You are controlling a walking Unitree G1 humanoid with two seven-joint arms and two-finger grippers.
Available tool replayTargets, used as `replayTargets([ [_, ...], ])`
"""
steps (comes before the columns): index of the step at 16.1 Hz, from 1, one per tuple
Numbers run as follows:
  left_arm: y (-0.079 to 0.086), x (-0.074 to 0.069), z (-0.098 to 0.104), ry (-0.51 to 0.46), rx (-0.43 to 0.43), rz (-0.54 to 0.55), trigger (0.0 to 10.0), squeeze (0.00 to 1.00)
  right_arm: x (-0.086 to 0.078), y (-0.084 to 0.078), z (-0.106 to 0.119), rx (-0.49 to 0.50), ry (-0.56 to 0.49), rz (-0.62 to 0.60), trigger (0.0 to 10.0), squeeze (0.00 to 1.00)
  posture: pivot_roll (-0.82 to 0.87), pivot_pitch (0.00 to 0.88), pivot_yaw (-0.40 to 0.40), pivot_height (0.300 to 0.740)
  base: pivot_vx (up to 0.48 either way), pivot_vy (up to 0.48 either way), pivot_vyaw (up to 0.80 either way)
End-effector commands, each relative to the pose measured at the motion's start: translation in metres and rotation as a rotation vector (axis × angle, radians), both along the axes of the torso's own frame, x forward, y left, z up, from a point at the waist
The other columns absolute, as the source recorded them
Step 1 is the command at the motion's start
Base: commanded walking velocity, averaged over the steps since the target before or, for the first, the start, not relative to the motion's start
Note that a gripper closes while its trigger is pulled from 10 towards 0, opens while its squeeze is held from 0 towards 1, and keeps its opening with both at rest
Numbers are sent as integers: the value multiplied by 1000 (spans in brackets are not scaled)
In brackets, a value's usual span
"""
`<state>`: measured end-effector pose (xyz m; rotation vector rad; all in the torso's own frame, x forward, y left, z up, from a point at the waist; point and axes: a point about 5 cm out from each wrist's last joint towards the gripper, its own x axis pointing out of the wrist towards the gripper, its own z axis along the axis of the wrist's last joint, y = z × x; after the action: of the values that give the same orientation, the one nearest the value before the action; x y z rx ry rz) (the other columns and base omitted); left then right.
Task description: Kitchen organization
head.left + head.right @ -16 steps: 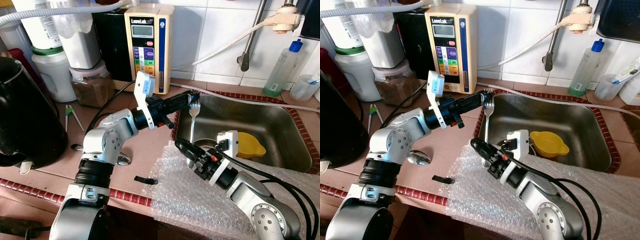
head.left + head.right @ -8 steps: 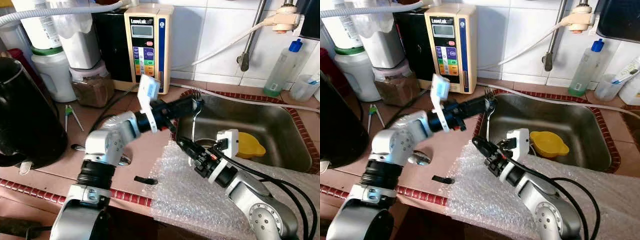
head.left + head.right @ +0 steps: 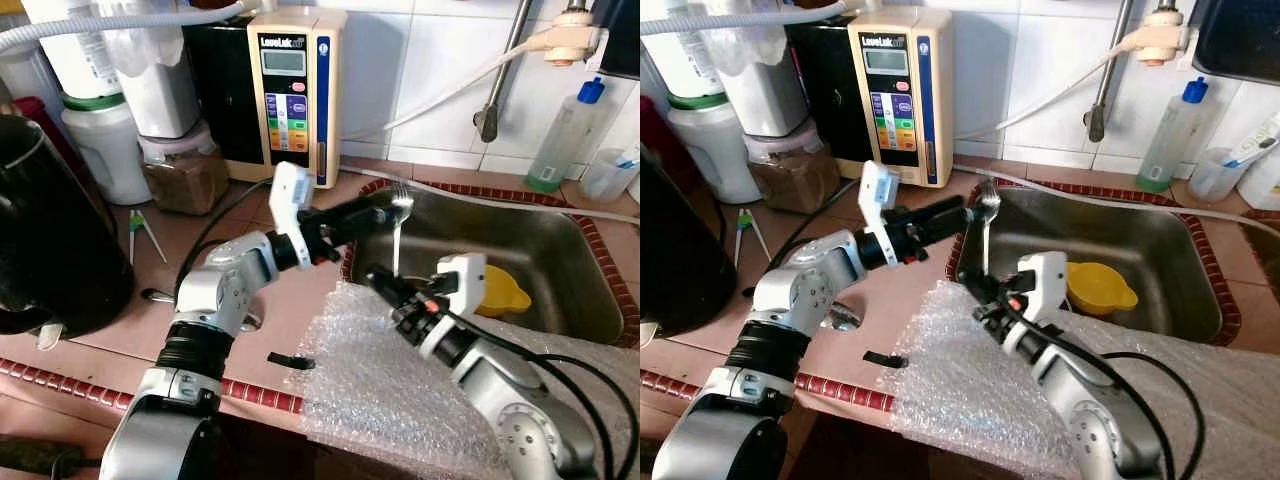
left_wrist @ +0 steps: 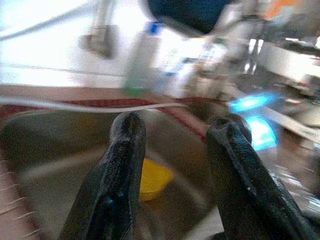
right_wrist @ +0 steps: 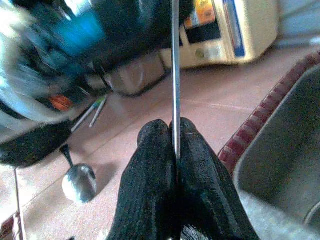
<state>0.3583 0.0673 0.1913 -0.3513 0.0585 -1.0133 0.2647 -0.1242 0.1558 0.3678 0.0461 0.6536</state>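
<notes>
Tiled kitchen counter (image 3: 120, 290) beside steel sink (image 3: 560, 270). Right gripper (image 3: 378, 283) pinched shut on fork (image 3: 397, 235), held upright over sink's near-left corner. Left gripper (image 3: 385, 212) spread apart, touching nothing, just beside fork's head.

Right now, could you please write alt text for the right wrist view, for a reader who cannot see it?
The right gripper is shut on the thin metal handle of a fork, which rises straight up from its black fingers. Behind lie a tiled counter with a spoon, a beige appliance and the sink's edge.
</notes>
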Motion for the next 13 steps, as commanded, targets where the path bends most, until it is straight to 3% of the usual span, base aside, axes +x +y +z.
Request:
replayTargets([
  [1, 7, 8, 6, -29, 22, 85, 10000, 1000, -2, -1, 13, -6, -64, -12, 0, 0, 12, 18, 55, 740, 0, 0, 0],
  [4, 19, 20, 2, -18, 25, 221, 10000, 1000, -9, -10, 14, -46, -85, -88, 0, 0, 9, 19, 57, 740, 0, 0, 0],
  [6, 21, 21, -2, -15, 38, 232, 10000, 1000, -9, -21, 16, -59, -97, -168, 0, 0, 6, 21, 58, 740, 0, 0, 0],
  [7, 23, 21, -5, -17, 52, 238, 10000, 1000, -6, -38, 18, -53, -102, -289, 0, 0, 4, 21, 60, 740, 0, 0, 0],
  [11, 29, 18, -9, -54, 134, 199, 10000, 1000, -1, -85, 19, -81, -97, -580, 0, 0, 6, 21, 65, 740, 0, 0, 0],
  [13, 33, 14, -14, -69, 180, 182, 10000, 1000, 0, -99, 15, -110, -78, -689, 0, 0, 9, 24, 66, 740, 0, 0, 0],
])
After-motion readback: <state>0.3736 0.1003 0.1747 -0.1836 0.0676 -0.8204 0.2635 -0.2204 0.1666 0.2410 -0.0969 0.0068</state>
